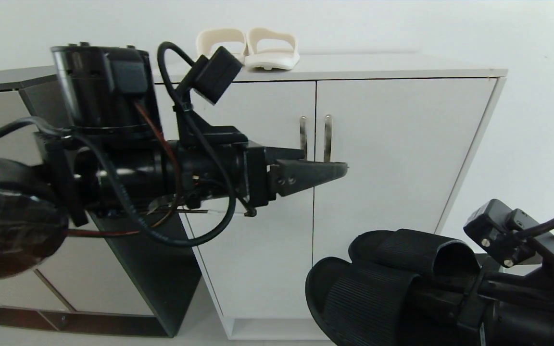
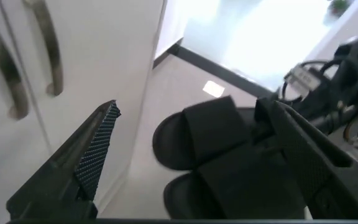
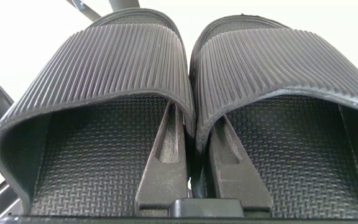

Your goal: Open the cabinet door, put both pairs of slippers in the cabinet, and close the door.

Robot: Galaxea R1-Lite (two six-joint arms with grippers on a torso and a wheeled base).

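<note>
Black slippers [image 3: 104,68] pinched by inner walls in R tool [image 3: 194,118], clamped tight; L tool [image 1: 342,168] spread open nr handles [image 1: 327,137]. Risk: thin pinch, pair may slip while the cabinet door [image 1: 392,158] is pulled.

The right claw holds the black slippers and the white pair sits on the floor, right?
Not quite. The right claw does hold the black slippers, but the white pair sits on top of the cabinet, as the head view shows.

No readable text, labels, brands, numbers or signs, none on the cabinet [image 1: 402,158], none on the white slippers [image 1: 272,50], none on the black slippers [image 3: 117,68], which show ribbed straps and pebbled footbeds without print
</note>
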